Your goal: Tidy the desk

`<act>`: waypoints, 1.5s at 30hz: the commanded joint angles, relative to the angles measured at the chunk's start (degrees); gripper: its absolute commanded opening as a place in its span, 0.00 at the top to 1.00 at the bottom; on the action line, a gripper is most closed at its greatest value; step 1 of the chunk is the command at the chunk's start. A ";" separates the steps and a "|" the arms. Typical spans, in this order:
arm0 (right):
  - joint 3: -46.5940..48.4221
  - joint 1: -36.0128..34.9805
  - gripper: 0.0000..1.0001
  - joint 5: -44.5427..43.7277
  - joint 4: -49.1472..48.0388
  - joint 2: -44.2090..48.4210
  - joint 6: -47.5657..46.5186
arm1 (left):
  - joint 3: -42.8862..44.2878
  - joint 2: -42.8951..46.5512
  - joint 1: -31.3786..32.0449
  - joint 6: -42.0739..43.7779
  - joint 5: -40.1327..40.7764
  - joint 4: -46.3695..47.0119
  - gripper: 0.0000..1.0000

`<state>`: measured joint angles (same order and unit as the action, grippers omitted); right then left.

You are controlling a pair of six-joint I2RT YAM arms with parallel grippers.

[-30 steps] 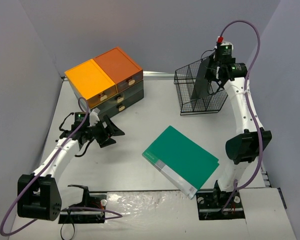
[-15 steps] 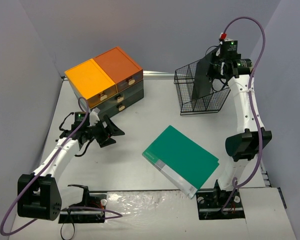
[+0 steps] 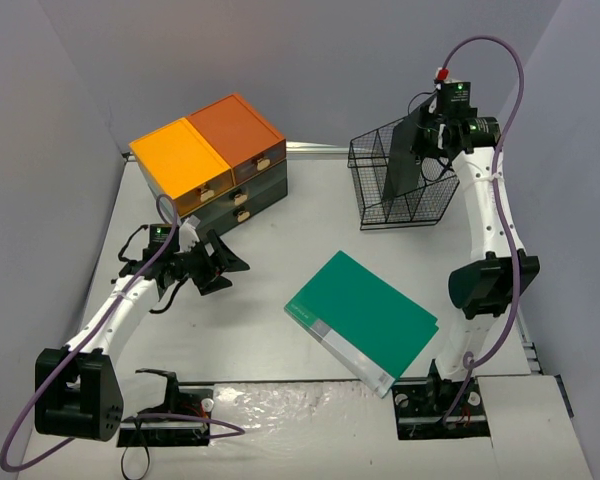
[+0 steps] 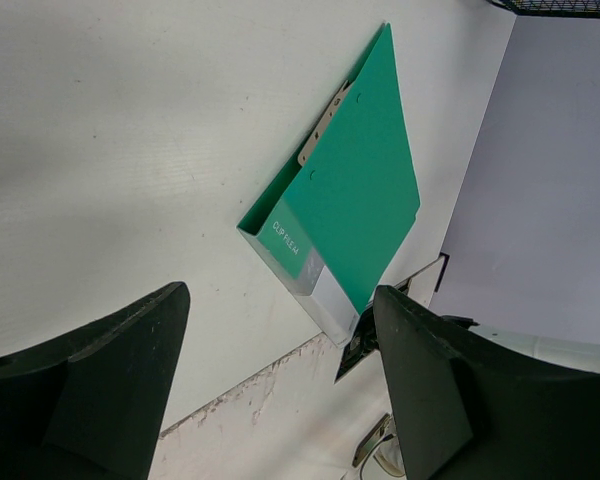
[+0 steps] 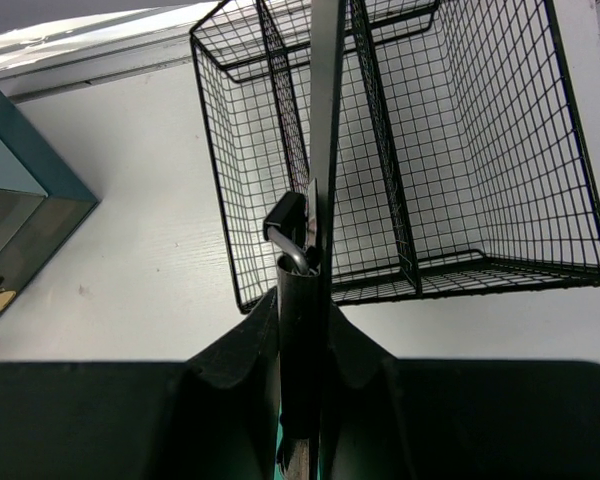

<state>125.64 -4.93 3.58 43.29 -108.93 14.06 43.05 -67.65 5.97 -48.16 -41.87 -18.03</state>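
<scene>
Desk (image 3: 310,235) flat, long axis unclear

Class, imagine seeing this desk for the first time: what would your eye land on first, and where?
The bright green clip file lies flat on the white desk, toward the near right. At the far left stands a drawer chest with orange tops, and at the far right the right hand holds a dark folder upright at a black wire basket.
</scene>
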 commanded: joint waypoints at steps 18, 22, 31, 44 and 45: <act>-6.45 -2.57 0.31 -7.66 -8.08 5.69 -0.90 | 2.80 1.03 -0.11 0.06 -0.17 0.86 0.30; -9.44 -3.31 0.29 -8.69 -9.61 8.07 -1.22 | 2.79 1.21 -0.12 0.00 -0.23 0.98 0.30; -16.05 -7.84 0.27 -16.87 -15.99 16.76 -1.14 | 2.30 1.04 -0.08 -0.34 -0.32 1.76 0.30; -33.49 -12.70 0.31 -27.50 -17.39 27.91 8.41 | 1.94 1.03 -0.08 -0.19 -0.41 2.06 0.30; -37.31 -13.00 0.33 -27.06 -19.34 29.75 9.40 | 1.84 0.99 -0.08 -0.26 -0.41 2.23 0.30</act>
<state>96.70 -16.12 -17.55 29.28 -85.08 17.46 43.05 -67.64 5.97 -48.23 -41.88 -17.91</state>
